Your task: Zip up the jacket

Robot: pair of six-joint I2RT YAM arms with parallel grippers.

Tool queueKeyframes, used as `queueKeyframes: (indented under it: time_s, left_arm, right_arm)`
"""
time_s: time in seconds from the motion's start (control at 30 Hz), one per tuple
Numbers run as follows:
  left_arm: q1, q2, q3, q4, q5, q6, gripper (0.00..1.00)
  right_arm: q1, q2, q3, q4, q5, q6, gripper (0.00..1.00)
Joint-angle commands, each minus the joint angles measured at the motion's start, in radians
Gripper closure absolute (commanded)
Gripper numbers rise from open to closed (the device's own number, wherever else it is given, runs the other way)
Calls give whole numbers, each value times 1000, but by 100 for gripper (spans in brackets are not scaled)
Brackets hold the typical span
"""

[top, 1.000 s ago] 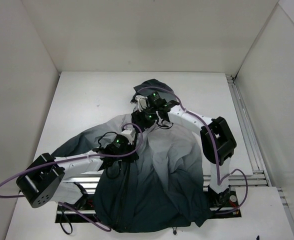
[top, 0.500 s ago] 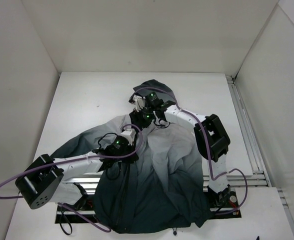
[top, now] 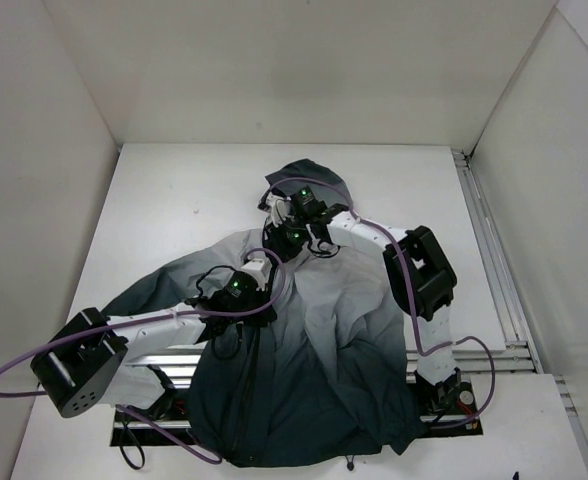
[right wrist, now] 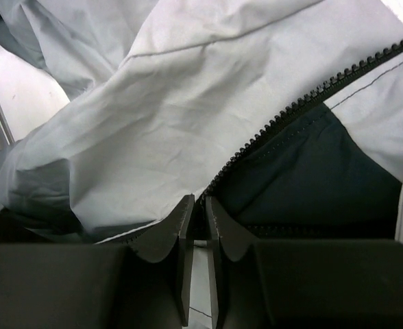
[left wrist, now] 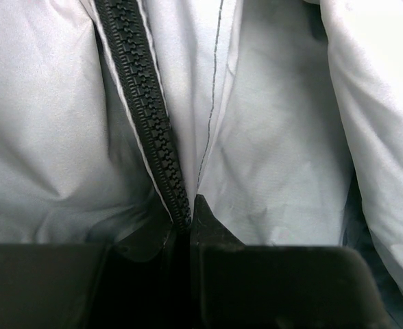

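Note:
The jacket (top: 344, 330) lies spread on the table, hood at the far end, dark hem toward the arm bases. My left gripper (top: 254, 290) sits on the chest. In the left wrist view it (left wrist: 186, 221) is shut on the dark zipper (left wrist: 143, 103), whose closed teeth run away from the jaws between light grey panels (left wrist: 277, 137). My right gripper (top: 292, 238) is near the collar. In the right wrist view it (right wrist: 197, 205) is shut on the zipper edge where the open teeth (right wrist: 290, 110) start beside dark lining (right wrist: 311, 171). What sits between its pads is hidden.
White walls enclose the table (top: 174, 200) on three sides. A metal rail (top: 484, 250) runs along the right edge. The jacket's left sleeve (top: 144, 290) lies under my left arm. Purple cables (top: 14, 375) loop off both arms.
My right gripper has moved a little down and to the left, and its elbow has followed. My left gripper has stayed almost still on the zipper.

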Motion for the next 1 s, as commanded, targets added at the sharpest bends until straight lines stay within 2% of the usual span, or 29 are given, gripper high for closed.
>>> queueKeyframes:
  time_s: [0.0, 0.1, 0.3, 0.43, 0.63, 0.97]
  left_arm:
    - [-15, -15, 12, -1, 19, -1, 100]
    - [-15, -12, 12, -1, 19, -2, 100]
    - [-15, -11, 17, -4, 22, 1, 100]
    - [-15, -15, 13, -3, 43, -1, 100]
    - [-15, -80, -37, -7, 34, -34, 100]
    - [-24, -261, -109, -108, -46, -73, 100]
  right_arm:
    - [-11, -81, -15, 30, -16, -13, 92]
    - [-22, -101, -33, 30, -13, -13, 100]
    - [-23, -112, -41, 33, -6, -16, 100]
    - [-23, -141, -27, 40, 73, -30, 100]
    - [-38, -164, 62, 66, 333, -29, 100]
    - [-103, -160, 241, 130, 615, -6, 100]
